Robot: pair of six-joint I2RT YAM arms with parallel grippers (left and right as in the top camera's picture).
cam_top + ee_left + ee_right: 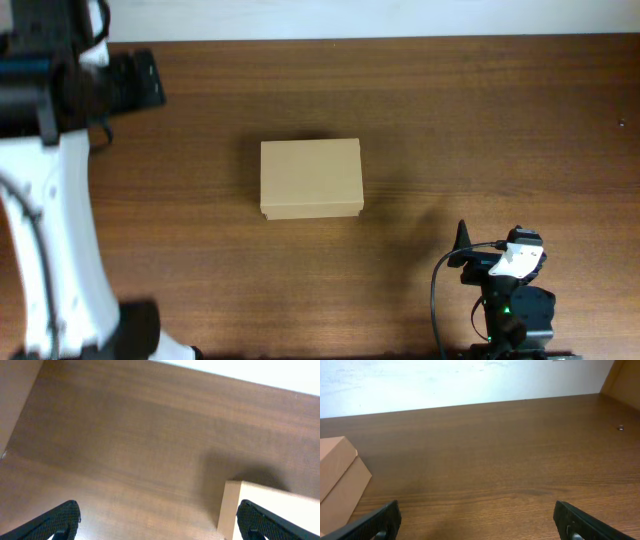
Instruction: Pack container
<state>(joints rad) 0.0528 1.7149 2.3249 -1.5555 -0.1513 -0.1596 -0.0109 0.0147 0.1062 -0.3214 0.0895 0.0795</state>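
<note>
We see a dark brown wooden table (450, 130) with fine grain filling nearly the whole overhead view. In the right wrist view, a white wall (445, 380) runs along its far edge at the top. A tiny grey speck (620, 427) lies on the wood at the right edge, near a tan panel (626, 382) in the upper right corner.

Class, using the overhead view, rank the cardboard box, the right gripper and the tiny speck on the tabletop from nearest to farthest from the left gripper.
1. cardboard box, in the centre, nearest the left gripper.
2. right gripper, toward the near right.
3. speck, at the far right, farthest.
</note>
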